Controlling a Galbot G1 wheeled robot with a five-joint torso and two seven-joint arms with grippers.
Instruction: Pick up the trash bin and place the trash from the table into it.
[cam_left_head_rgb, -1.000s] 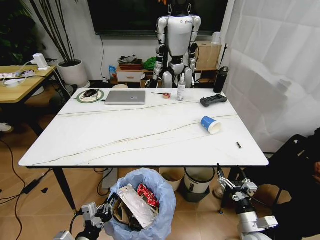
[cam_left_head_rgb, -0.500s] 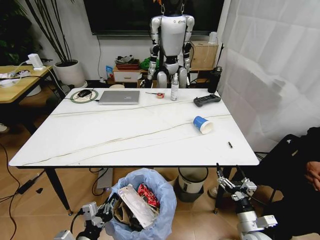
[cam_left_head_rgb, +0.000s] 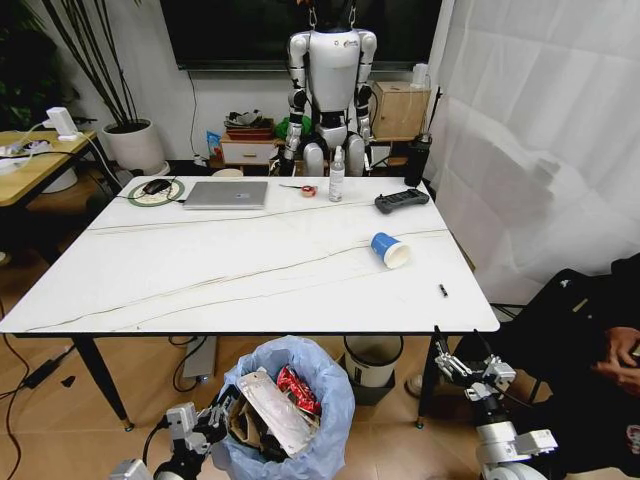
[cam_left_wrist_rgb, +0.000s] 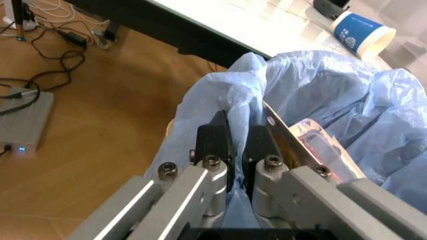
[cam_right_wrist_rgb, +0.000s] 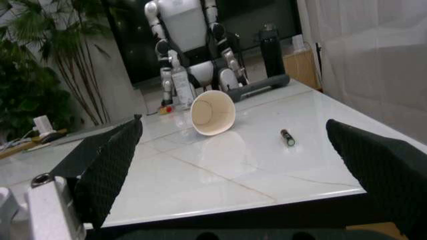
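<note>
The trash bin (cam_left_head_rgb: 318, 425), lined with a crinkly light-blue bag (cam_left_wrist_rgb: 313, 90), hangs low in front of the white table (cam_left_head_rgb: 250, 280). My left gripper (cam_left_head_rgb: 208, 424) is shut on the bag's rim, and its black fingers (cam_left_wrist_rgb: 215, 142) pinch the plastic. Inside the bin lie a flat white packet (cam_left_head_rgb: 275, 412), a red wrapper (cam_left_head_rgb: 297, 388) and brown cardboard (cam_left_head_rgb: 243, 425). A blue-and-white paper cup (cam_left_head_rgb: 390, 249) (cam_right_wrist_rgb: 213, 112) (cam_left_wrist_rgb: 363, 32) lies on its side on the table's right part. My right gripper (cam_left_head_rgb: 455, 358) (cam_right_wrist_rgb: 233, 165) stands open below the table's near right corner, holding nothing.
A small black object (cam_left_head_rgb: 441, 290) (cam_right_wrist_rgb: 287, 137) lies near the cup. A laptop (cam_left_head_rgb: 225, 194), a black controller (cam_left_head_rgb: 401, 200) and a spray bottle (cam_left_head_rgb: 337, 186) sit at the far edge. A grey bin (cam_left_head_rgb: 372, 358) stands under the table. A person (cam_left_head_rgb: 600, 340) sits at the right.
The whole head view has shifted, so the table now sits further left in it: the camera moved. Both grippers and the bin hold the same pose.
</note>
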